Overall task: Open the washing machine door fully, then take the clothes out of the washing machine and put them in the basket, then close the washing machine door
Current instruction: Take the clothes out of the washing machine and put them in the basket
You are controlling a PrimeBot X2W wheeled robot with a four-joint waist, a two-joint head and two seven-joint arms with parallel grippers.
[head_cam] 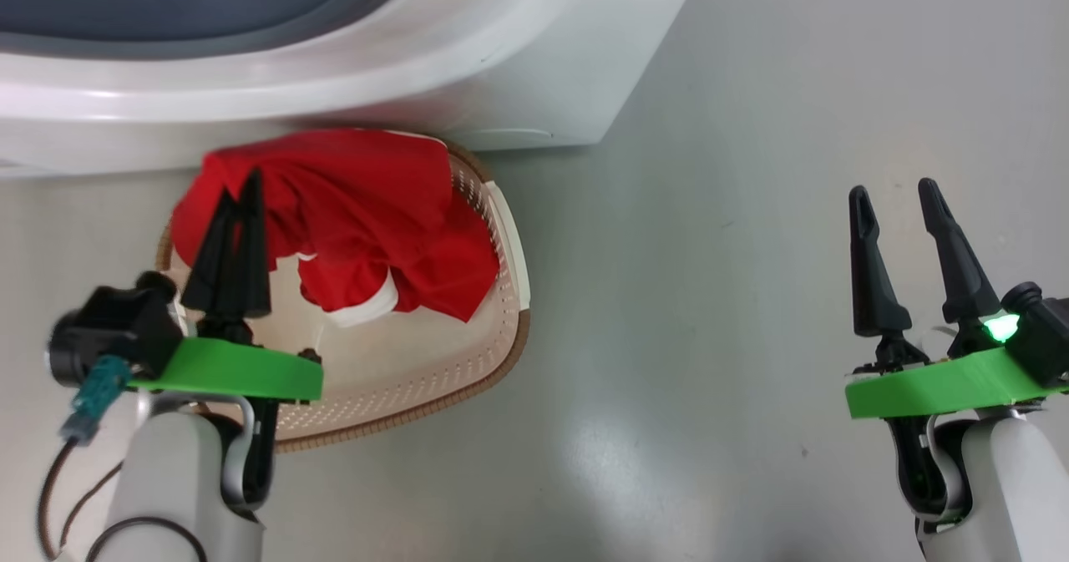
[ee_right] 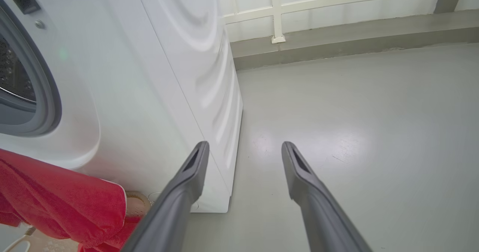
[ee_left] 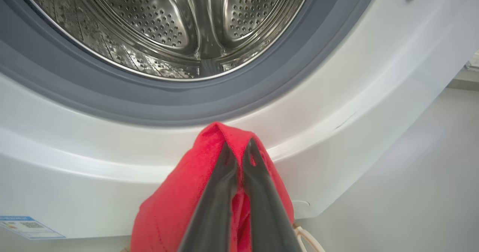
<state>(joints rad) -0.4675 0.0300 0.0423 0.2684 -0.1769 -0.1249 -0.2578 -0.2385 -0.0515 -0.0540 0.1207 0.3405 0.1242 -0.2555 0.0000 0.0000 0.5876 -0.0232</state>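
**Reader:** Which part is the left claw (head_cam: 240, 190), and what state is it in?

**Legend:** Lower left, head view. Its two dark fingers are pressed together, the tips pinching a fold of the clothes (head_cam: 367, 203). In the left wrist view the red fabric rises in a peak round those tips.

**Reader:** Where do the clothes lie?

**Legend:** In the basket (head_cam: 434, 378), heaped over its far half, with a white-trimmed edge toward the near side. The far left part of the fabric is gathered up at the claw, over the basket's far left rim.

**Reader:** And the basket itself?

**Legend:** On the floor (head_cam: 752, 295), its far rim tucked just under the front of the washing machine (head_cam: 501, 44). The left wrist view shows the steel drum (ee_left: 168, 23) within the grey rubber ring (ee_left: 187, 102), above the held fabric.

**Reader:** The right claw (head_cam: 895, 193)?

**Legend:** Lower right, well apart from the basket, above the floor. Its fingers are spread wide, with nothing between them.
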